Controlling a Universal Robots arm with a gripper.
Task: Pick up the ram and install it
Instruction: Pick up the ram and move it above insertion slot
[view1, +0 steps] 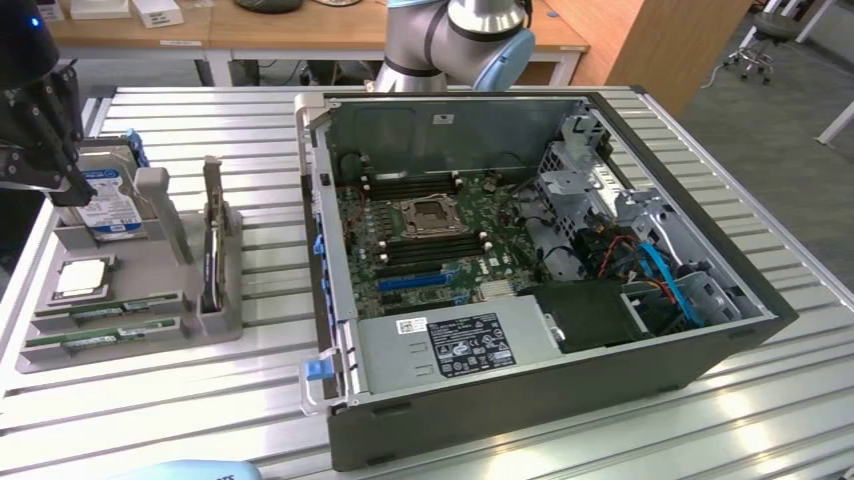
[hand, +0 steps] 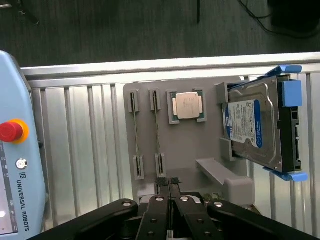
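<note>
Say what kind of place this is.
Likely a robotics lab bench for PC assembly: open computer case on a slatted metal table, a parts tray holding a hard drive, wooden desks behind.

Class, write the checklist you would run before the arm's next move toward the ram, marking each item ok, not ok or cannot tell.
1. Two ram sticks seated in the grey tray: ok.
2. Fingers open for a grasp: not ok, shut.
3. Fingers over the tray: ok.
4. Computer case open, motherboard exposed: ok.
5. Memory slots free of sticks: cannot tell.
</note>
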